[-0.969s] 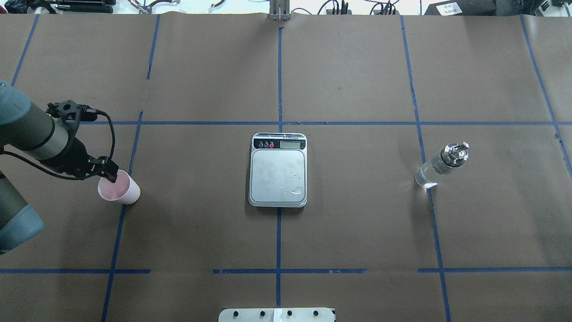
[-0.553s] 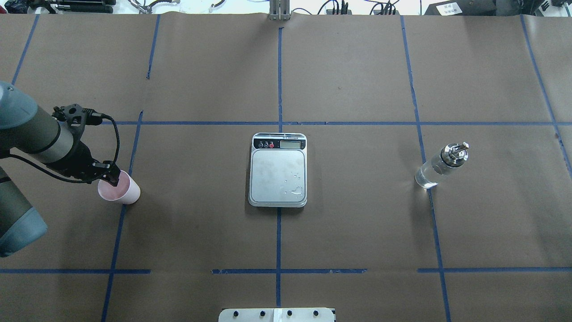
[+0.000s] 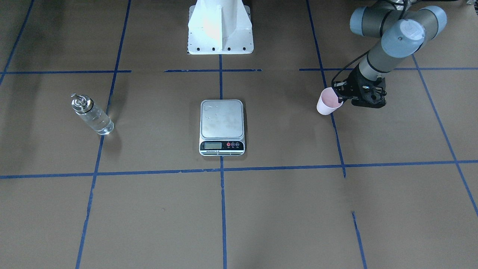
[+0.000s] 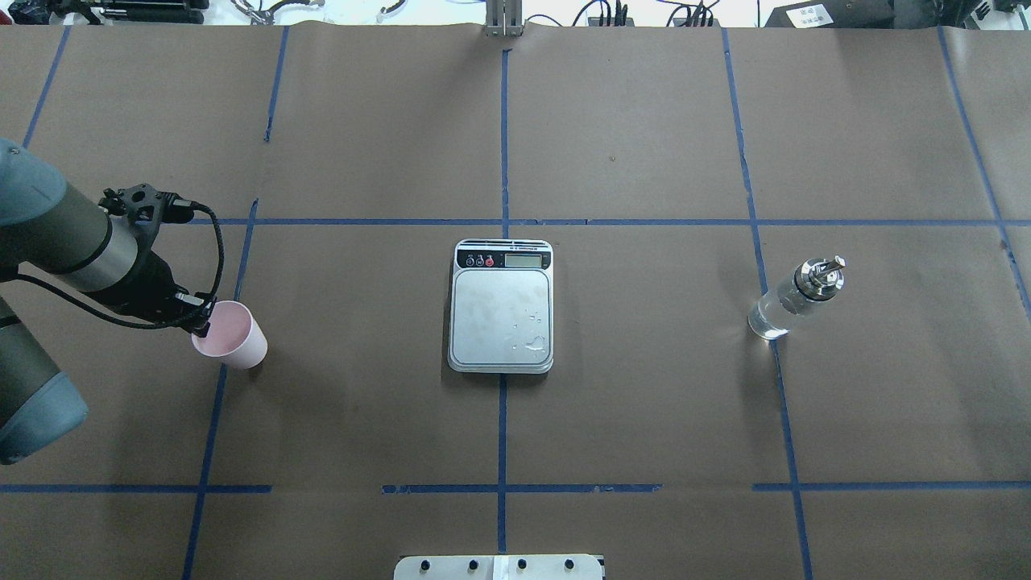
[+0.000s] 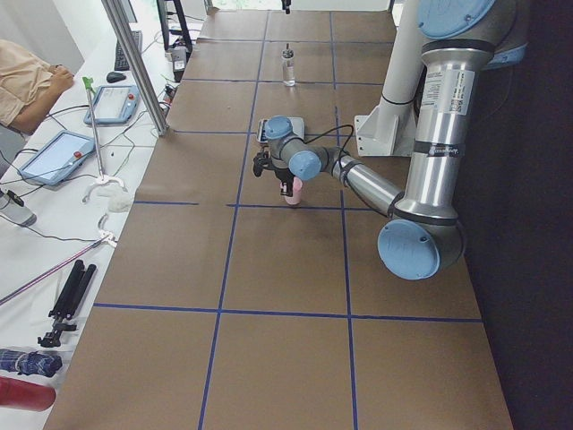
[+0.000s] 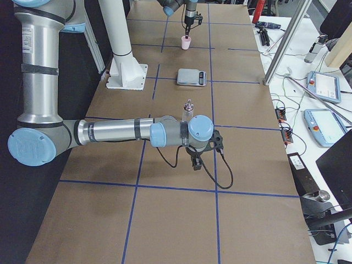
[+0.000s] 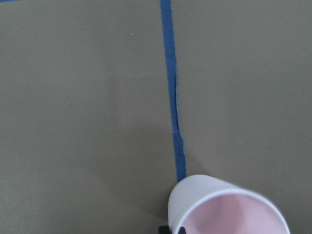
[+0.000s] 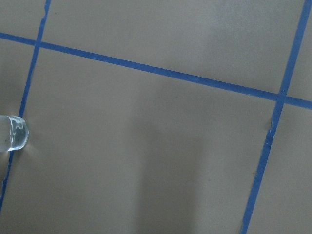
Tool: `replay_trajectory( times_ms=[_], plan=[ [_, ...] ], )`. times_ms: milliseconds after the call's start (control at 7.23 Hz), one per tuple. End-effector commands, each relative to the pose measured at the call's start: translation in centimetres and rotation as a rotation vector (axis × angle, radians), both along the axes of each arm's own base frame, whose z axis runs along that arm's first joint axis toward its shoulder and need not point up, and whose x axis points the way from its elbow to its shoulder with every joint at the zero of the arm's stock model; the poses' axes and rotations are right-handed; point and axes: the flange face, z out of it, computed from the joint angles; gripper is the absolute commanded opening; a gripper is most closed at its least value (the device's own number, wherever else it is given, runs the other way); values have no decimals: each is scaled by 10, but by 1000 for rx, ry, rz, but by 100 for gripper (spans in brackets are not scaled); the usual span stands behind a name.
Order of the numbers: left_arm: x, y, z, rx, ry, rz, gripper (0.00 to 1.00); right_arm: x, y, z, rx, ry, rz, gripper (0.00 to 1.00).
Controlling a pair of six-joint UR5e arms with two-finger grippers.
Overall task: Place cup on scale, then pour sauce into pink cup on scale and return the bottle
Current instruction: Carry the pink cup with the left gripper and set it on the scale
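Start at the table's (image 4: pixel 644 419) left end. There the left gripper (image 4: pixel 201 325) pinches the rim of the cup (image 4: pixel 233 345), one finger inside the wall and one outside, so it is closed on the cup. The cup sits about midway between the robot's edge and the operators' edge. It tips slightly, and I cannot tell whether its base has left the paper. The left wrist view shows only a bare pink interior, with no liquid in it.

Further along, at the table's centre, is the scale (image 4: pixel 501 314). Its platform carries nothing but a few droplets (image 4: pixel 532 342), and it is well apart from the cup. I judge that the first step is only at the pickup stage: the cup is gripped but not yet placed.

Farthest off, toward the right end, the bottle (image 4: pixel 793 300) stands upright and alone. The right gripper (image 6: pixel 196 160) hangs near it on the side of the right end, apart from the glass. Whether its jaws are parted or together, I cannot tell.

Nearly everything is still left to do:
- carry the cup to the platform and set it down
- fetch the bottle
- pour
- put the bottle back
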Motion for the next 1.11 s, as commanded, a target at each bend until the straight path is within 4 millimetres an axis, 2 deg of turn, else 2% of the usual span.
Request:
replay_trajectory(
  times_ms=[0, 138, 277, 415, 553, 692, 830, 969],
  plan=[
    [29, -29, -103, -142, 105, -172, 0, 0, 0, -1, -1, -8, -1, 100],
    [49, -30, -151, -153, 156, -194, 0, -2, 1, -3, -4, -40, -4, 100],
    [91, -11, -192, -154, 157, -208, 0, -3, 1, -4, -6, -55, -5, 100],
    [124, -33, -229, -137, 109, -256, 0, -3, 1, -5, -5, -57, -5, 100],
    [153, -48, -242, -144, 71, -262, 0, -3, 1, -5, -4, -57, -6, 100],
    [171, -47, -246, -135, 57, -262, 0, -3, 1, -5, -5, -57, -5, 100],
    [177, -51, -241, -136, 41, -268, 0, -3, 1, -5, -4, -57, -6, 100],
    [193, -46, -247, -130, 34, -257, 0, -4, 1, -6, -2, -57, -8, 100]
  ],
)
